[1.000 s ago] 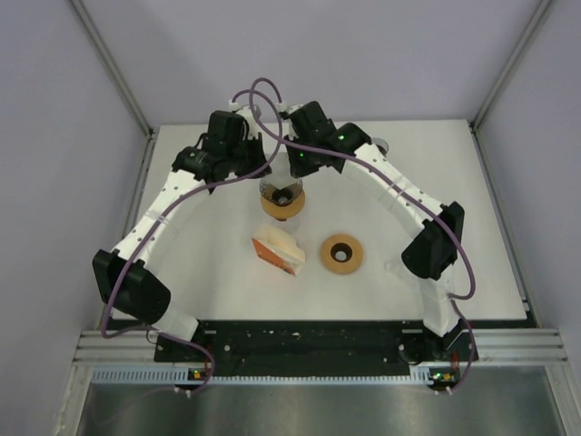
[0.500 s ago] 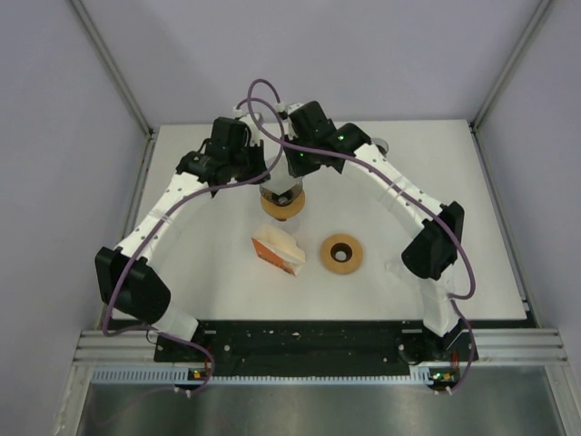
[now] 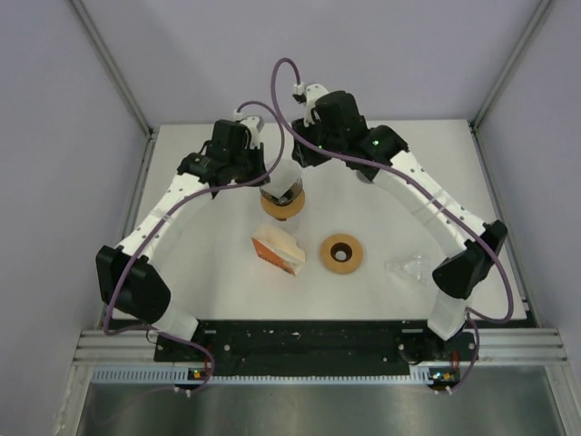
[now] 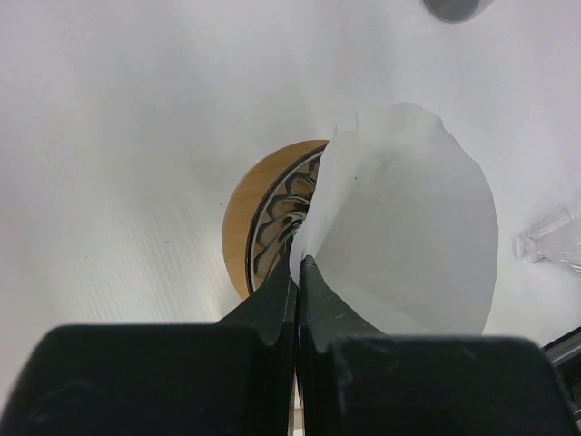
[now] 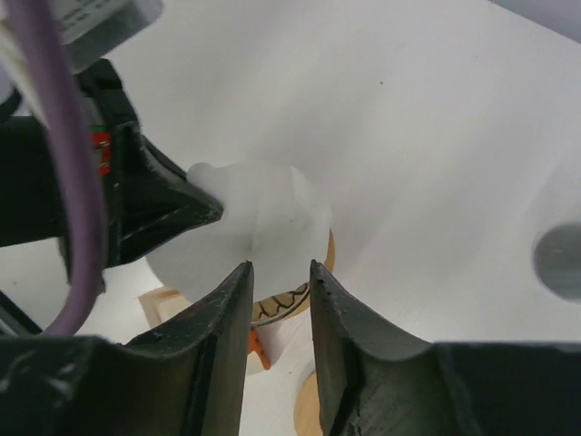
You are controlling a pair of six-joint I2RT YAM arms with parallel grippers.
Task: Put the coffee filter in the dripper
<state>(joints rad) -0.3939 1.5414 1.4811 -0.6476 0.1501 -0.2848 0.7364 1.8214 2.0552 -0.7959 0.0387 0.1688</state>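
Nearest: one orange-and-white cardboard box [image 3: 278,251], print too small to read; one flat wooden ring [image 3: 341,253]; one small clear glass piece [image 3: 408,269]. Beyond: one wood-collared ribbed dripper [image 3: 282,205]. Both wrist views show the left gripper [image 4: 298,265] fingers clamped on the edge of the one white paper coffee filter [image 4: 408,227], which is held over the dripper mouth. Right gripper [image 5: 279,268]: fingers apart, gripping nothing.

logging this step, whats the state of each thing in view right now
coffee filter, spread into a cone, edge pinched, hanging over the dripper
dripper, upright on the table, whether the filter is seated cannot be told
left gripper, shut on the coffee filter
right gripper, open, holding nothing
filter pack, lying on the table, untouched
wooden ring, flat on the table, free
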